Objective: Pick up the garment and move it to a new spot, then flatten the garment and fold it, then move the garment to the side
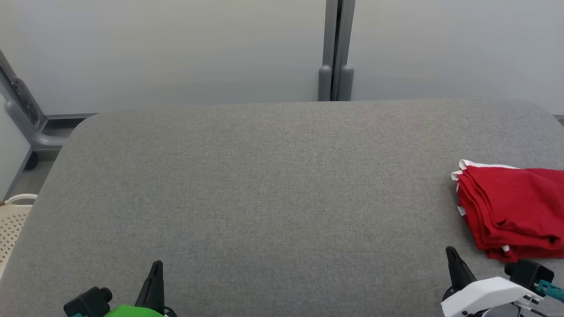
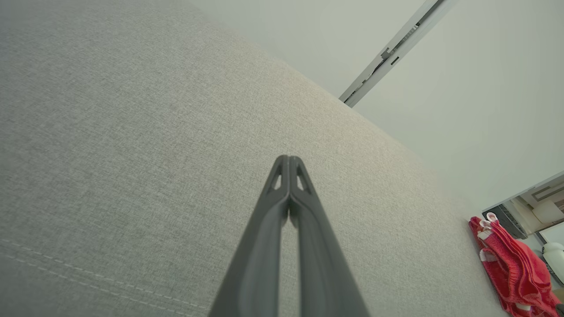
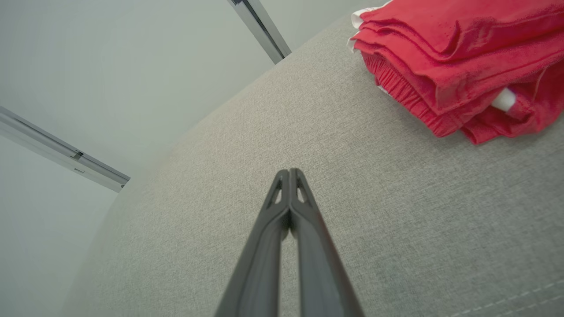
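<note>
A red garment (image 1: 513, 204) with white trim lies folded in a stack at the right edge of the grey padded table (image 1: 264, 185). It also shows in the right wrist view as red garment (image 3: 458, 61) at the upper right, and in the left wrist view as red garment (image 2: 513, 268) far off at the lower right. My left gripper (image 1: 156, 265) sits at the lower left, shut and holding nothing, its tips pressed together (image 2: 288, 159). My right gripper (image 1: 450, 251) rests at the lower right, just in front of the garment without touching it, likewise shut and empty (image 3: 288, 172).
A pale perforated basket (image 1: 13, 220) stands off the table's left edge. A grey post (image 1: 335, 48) divides the white wall behind the table. A grey metal frame (image 1: 22, 110) stands at the back left.
</note>
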Tool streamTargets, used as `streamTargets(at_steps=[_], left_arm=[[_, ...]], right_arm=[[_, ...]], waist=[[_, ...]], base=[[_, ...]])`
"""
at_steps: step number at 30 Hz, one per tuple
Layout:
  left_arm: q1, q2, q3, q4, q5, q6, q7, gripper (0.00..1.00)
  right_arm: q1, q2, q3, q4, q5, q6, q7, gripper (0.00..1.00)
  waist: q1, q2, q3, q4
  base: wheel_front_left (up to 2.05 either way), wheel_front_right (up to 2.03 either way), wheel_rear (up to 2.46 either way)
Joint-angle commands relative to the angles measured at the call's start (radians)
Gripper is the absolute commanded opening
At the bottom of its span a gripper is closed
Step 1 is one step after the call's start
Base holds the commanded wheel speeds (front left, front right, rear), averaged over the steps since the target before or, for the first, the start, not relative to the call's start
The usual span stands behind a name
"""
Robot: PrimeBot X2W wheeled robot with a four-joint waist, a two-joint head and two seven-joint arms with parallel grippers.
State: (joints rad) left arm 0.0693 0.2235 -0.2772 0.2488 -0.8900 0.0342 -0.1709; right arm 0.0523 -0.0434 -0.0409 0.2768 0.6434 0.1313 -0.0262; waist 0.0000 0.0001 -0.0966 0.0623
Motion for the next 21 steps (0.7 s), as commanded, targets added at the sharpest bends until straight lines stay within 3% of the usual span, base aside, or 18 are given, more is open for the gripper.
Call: streamTargets(at_steps=[1, 21], left_arm=[[-0.037, -0.003, 0.014, -0.008, -0.032, -0.011, 0.006, 0.00], [-0.102, -0.052, 0.055, 0.011, -0.238, -0.056, 0.057, 0.00]], right_arm=[[-0.017, -0.004, -0.013, -0.024, 0.040, 0.000, 0.007, 0.00], [-0.019, -0.005, -0.089, -0.066, 0.310, 0.000, 0.068, 0.00]], waist=[[0.0000, -0.0001, 0.002, -0.001], [0.0000, -0.0001, 0.021, -0.014]], base=[[0.00, 0.00, 0.00], [0.00, 0.00, 0.00]])
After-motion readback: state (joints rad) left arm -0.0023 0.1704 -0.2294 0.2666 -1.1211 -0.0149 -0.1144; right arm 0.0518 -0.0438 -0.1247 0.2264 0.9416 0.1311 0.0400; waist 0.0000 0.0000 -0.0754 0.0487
